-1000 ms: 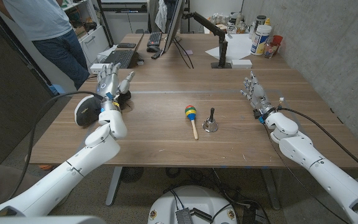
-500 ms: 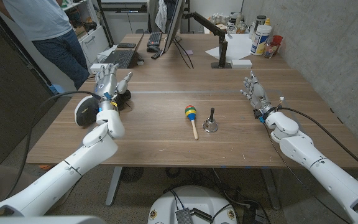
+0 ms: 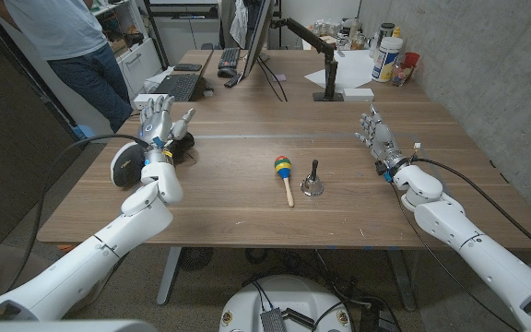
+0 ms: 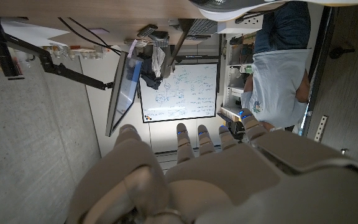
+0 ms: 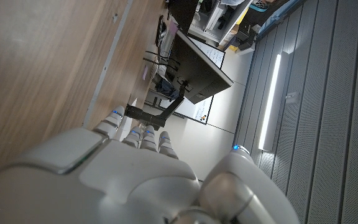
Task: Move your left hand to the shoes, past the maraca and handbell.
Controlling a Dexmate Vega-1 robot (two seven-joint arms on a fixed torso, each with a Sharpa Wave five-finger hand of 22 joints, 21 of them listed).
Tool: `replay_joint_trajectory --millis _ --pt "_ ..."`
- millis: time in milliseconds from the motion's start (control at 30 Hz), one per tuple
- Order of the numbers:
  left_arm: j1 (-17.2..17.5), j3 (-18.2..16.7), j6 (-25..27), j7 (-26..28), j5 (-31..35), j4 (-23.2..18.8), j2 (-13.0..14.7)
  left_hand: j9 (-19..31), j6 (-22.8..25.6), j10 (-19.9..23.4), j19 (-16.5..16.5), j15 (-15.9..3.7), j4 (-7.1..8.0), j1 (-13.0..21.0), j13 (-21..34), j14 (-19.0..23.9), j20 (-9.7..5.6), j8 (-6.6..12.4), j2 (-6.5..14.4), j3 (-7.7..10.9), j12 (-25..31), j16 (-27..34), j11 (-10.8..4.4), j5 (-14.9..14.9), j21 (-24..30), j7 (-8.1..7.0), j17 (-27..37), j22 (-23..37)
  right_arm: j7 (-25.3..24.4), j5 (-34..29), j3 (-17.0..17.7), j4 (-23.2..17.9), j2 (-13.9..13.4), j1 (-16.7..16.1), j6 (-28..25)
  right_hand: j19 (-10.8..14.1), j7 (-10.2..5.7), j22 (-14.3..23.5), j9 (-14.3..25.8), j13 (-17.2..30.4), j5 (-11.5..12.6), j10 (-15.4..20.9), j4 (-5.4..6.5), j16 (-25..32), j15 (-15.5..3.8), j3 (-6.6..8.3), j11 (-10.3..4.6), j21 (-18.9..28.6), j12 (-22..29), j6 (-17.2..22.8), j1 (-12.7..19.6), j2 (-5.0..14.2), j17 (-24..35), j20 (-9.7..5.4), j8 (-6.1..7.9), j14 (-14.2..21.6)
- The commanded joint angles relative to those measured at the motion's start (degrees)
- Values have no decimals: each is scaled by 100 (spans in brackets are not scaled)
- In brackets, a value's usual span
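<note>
Head view: left robot hand hides shoes.

Matt wood-grain desk, shiny metal handbell, glossy painted maraca and smooth white plastic arms are seen.

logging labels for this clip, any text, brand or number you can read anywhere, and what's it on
No text reads clearly in any view.
Whiteboard: coloured handwriting and diagrams, too small and upside down to read.
White bottle at the table's far end: label print blurred.
Keyboard: key legends too small.
Maraca, handbell, shoes, left hand, right hand: no markings visible.
</note>
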Motion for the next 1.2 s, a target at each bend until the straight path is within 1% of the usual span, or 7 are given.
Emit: replay_joint_trajectory --millis 33,133,667,700,767,1200 --pt "-38 16 23 2 -39 102 84 27 20 -11 28 -15 -27 68 31 -19 34 -21 -25 38 9 -9 -40 -10 3 -15 9 30 -13 -41 -19 0 4 10 10 -28 17 21 31 18 7 -44 -22 22 -6 10 13 26 46 -25 16 66 33 25 55 -50" --pt "-38 5 10 1 -64 129 94 27 21 -13 28 -17 -30 69 31 -17 34 -23 -25 41 8 -8 -15 -10 2 -16 9 30 -26 -25 -19 -11 15 10 -11 -26 16 21 31 18 6 -43 -23 22 -2 9 16 27 46 -24 16 67 33 22 55 -51" --pt "-31 -60 10 23 -205 257 132 27 21 -15 33 -19 -39 65 32 -17 34 -30 -29 53 4 -8 -26 -10 -1 -13 10 30 -54 -61 -65 -21 51 54 -44 -33 20 21 31 17 4 -45 -29 23 -1 7 9 25 47 -24 23 76 33 18 55 -54" --pt "-18 -78 5 16 -225 261 146 27 18 -16 33 -17 -40 64 32 -20 34 -32 -30 54 3 -9 -20 -10 -2 -17 11 30 -51 -78 -84 -8 62 64 -41 -34 20 21 31 18 4 -43 -31 21 3 8 -64 25 48 -23 26 83 33 17 55 -59" --pt "-20 -74 5 20 -233 260 150 28 17 -16 33 -22 -43 64 32 -22 34 -34 -30 57 3 -10 -19 -11 -3 -15 11 30 -51 -79 -84 -7 63 64 -39 -37 20 21 31 18 4 -41 -33 21 -1 9 -82 24 49 -23 28 85 33 18 55 -63" --pt "78 -159 -14 68 -338 232 193 28 24 -18 35 -17 -49 59 33 -28 34 -36 -34 65 0 -12 -13 -11 -6 -11 12 30 -45 -82 -122 -60 61 85 -114 -76 16 21 31 19 2 -64 -40 10 37 10 -47 13 42 -32 38 101 33 73 52 -102"
